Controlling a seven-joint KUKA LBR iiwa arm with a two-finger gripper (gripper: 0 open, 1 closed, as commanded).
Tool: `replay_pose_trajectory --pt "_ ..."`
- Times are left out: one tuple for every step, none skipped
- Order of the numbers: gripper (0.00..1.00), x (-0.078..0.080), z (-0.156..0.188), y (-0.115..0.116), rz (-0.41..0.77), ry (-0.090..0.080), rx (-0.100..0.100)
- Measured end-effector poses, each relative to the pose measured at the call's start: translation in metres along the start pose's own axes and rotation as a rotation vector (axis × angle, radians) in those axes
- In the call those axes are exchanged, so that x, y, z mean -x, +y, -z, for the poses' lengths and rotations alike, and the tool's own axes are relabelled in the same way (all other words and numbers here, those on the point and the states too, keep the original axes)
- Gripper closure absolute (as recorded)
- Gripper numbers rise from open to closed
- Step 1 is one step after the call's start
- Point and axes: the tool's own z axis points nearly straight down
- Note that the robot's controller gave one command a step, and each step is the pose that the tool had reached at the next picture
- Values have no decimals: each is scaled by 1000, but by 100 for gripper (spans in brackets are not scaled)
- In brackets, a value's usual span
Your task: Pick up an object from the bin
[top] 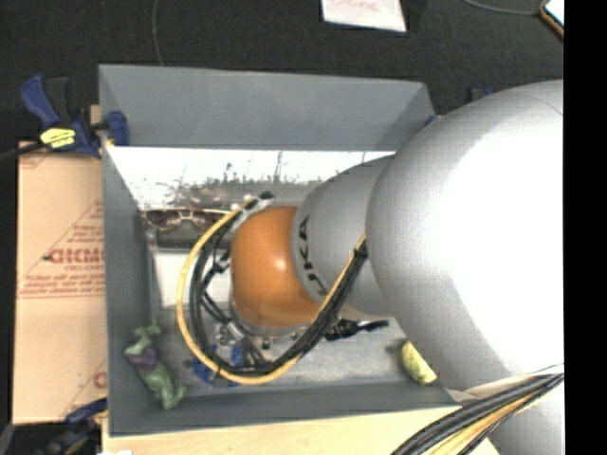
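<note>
A: What do we have near the orange cover (270, 268)?
B: Gripper (239, 347) tucked beneath it, state we can't tell. Green toy (152, 366) sits nearer, lower left of the cover; yellow piece (415, 363) farther right.

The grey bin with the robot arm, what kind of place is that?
Probably a robot lab: a big silver arm reaches into a grey metal bin holding a green toy figure and a yellow piece.

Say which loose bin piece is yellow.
The small oblong piece at lower right; the lumpy figure at lower left is green and purple.
</note>
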Motion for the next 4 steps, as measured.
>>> replay_pose_trajectory --pt "100 0 15 0 1 -2 1" --pt "100 1 20 0 2 -5 3" --pt "100 0 48 -1 4 -2 2" --pt "100 0 74 -1 7 0 1"
